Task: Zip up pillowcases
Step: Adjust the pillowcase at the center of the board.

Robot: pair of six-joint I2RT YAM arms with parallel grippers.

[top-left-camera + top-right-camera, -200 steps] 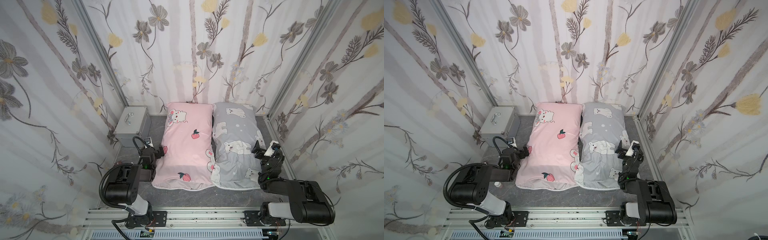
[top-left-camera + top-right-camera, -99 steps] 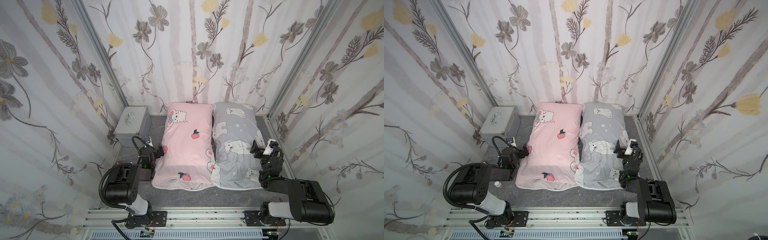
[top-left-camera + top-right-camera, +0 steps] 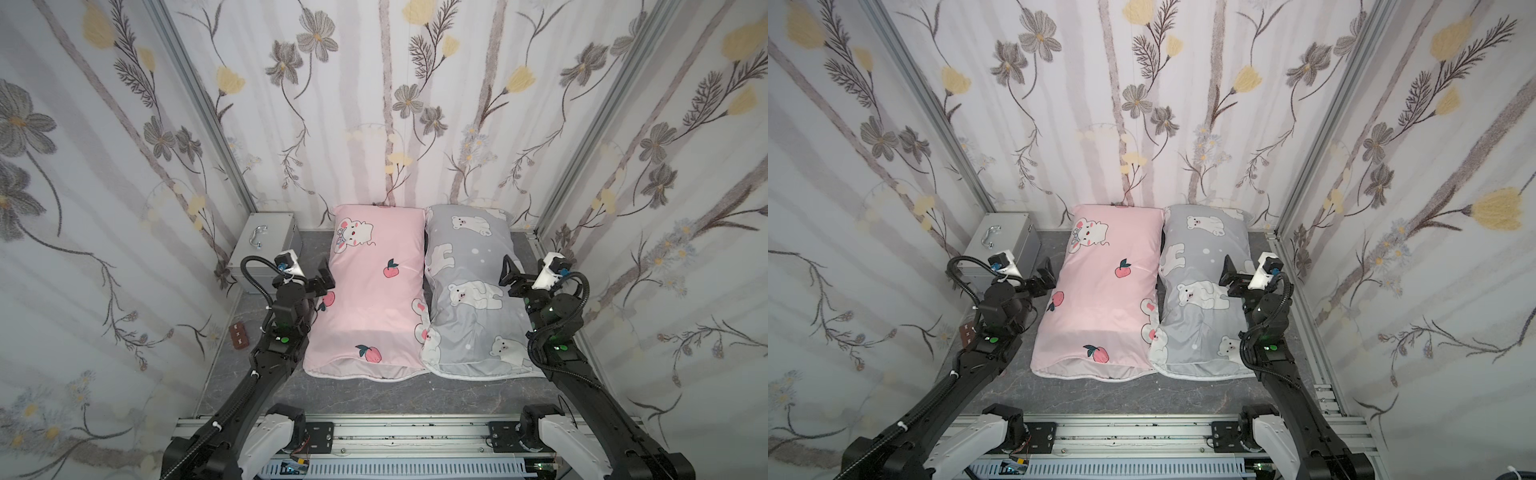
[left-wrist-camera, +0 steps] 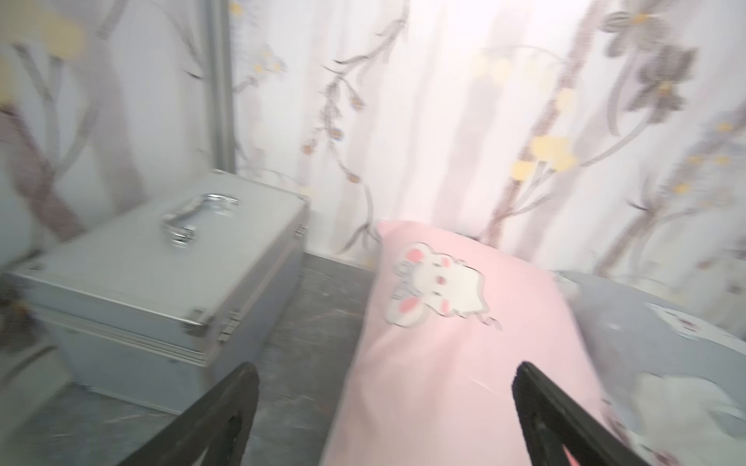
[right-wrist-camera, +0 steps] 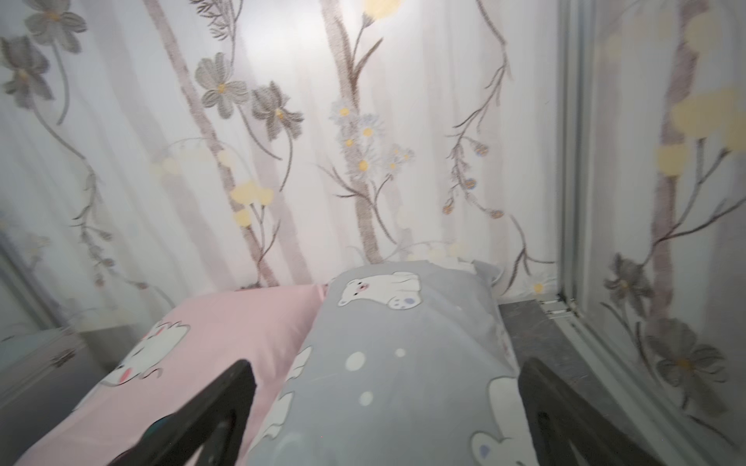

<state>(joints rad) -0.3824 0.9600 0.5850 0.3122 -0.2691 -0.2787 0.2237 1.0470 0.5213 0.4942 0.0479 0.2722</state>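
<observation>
Two pillowcases lie side by side, lengthways, on the dark floor. The pink one (image 3: 374, 291) (image 3: 1100, 291) (image 4: 444, 363) is on the left, the grey polar-bear one (image 3: 469, 299) (image 3: 1200, 307) (image 5: 403, 343) on the right. Their near ends gape, and the pink one shows a pale lining there. My left gripper (image 3: 316, 278) (image 3: 1044, 276) (image 4: 385, 369) hovers open over the pink case's left edge, holding nothing. Above the right side of the grey case my right gripper (image 3: 519, 276) (image 3: 1239, 278) (image 5: 387, 365) is open too, with nothing in it.
A silver metal case (image 3: 266, 245) (image 3: 998, 241) (image 4: 161, 274) with a handle stands at the back left, close to the left gripper. A small brown object (image 3: 239, 336) lies on the floor by the left arm. Flowered curtains enclose three sides. An aluminium rail (image 3: 415, 432) runs along the front.
Both grippers have moved away from the front rail and much higher, along the outer edges of the pillowcases. Their jaws stay open. The pillowcases have not moved.
</observation>
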